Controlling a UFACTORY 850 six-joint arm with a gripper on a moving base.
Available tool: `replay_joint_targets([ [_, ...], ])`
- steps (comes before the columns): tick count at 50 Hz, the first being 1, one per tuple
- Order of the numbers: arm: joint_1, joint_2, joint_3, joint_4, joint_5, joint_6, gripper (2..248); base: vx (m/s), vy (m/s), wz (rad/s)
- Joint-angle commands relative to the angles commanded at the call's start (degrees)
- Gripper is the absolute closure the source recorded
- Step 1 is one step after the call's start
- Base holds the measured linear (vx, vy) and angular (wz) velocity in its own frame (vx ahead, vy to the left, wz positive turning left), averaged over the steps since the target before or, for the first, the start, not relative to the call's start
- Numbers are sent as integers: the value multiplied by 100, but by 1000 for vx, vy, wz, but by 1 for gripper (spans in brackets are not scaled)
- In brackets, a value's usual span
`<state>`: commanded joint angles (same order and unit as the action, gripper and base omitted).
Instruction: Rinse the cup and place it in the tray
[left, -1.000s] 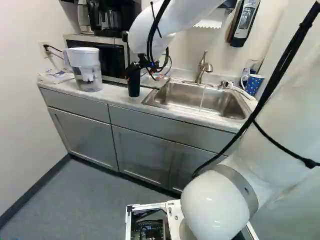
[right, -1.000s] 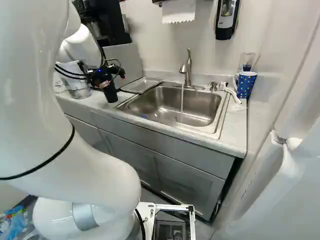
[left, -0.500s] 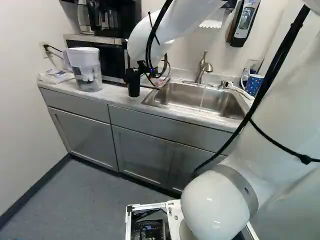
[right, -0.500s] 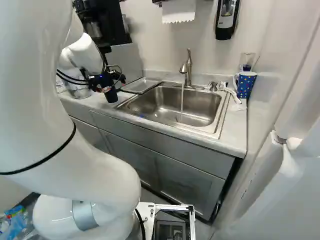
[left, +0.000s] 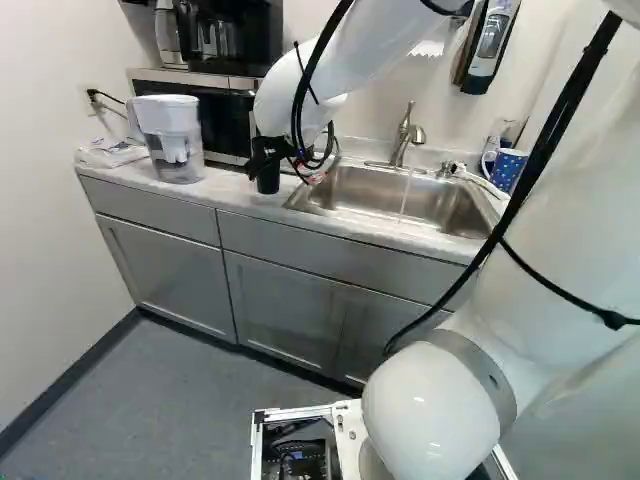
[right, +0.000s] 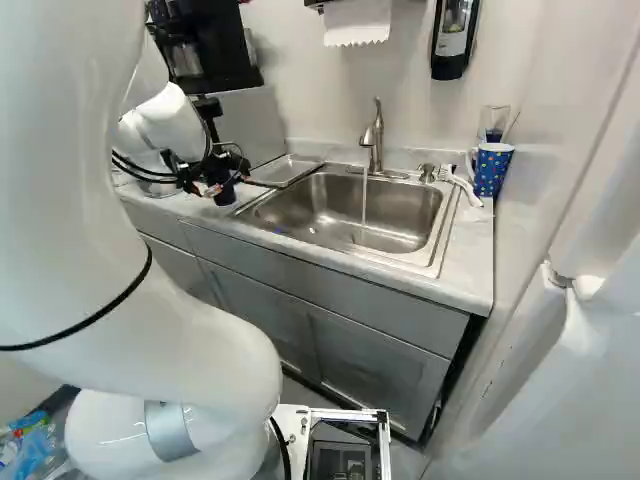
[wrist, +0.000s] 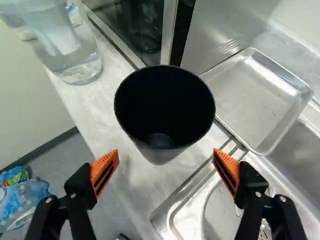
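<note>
At the left of the right base view, the gripper (right: 226, 186) stands wide open, its orange pads (wrist: 100, 166) clear of the cup (wrist: 160, 154). That tapered, black cup sits upright on the countertop (wrist: 97, 120), between the water pitcher (left: 172, 130) and metal tray (wrist: 257, 97); the gripper hides its upper part in the left base view.

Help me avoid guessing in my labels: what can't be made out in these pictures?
- Black cup, wrist view: its inside is too dark to tell whether any water is in it.
- Tray, left base view: mostly hidden behind the far end of the arm.
- Dotted mug, both base views: its walls hide any contents.
- Pitcher, right base view: mostly behind the arm.
- Blue plastic packaging, wrist view: cut off by the edge.
</note>
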<state>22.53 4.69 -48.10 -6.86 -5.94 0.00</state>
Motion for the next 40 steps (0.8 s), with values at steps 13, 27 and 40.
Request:
replay_joint_targets([
  [13, 37, 16, 193, 0, 321, 0, 3, 0, 0, 0],
  [27, 0, 71, 246, 0, 686, 0, 3, 0, 0, 0],
  [40, -5, 74, 249, 0, 1027, 0, 3, 0, 0, 0],
])
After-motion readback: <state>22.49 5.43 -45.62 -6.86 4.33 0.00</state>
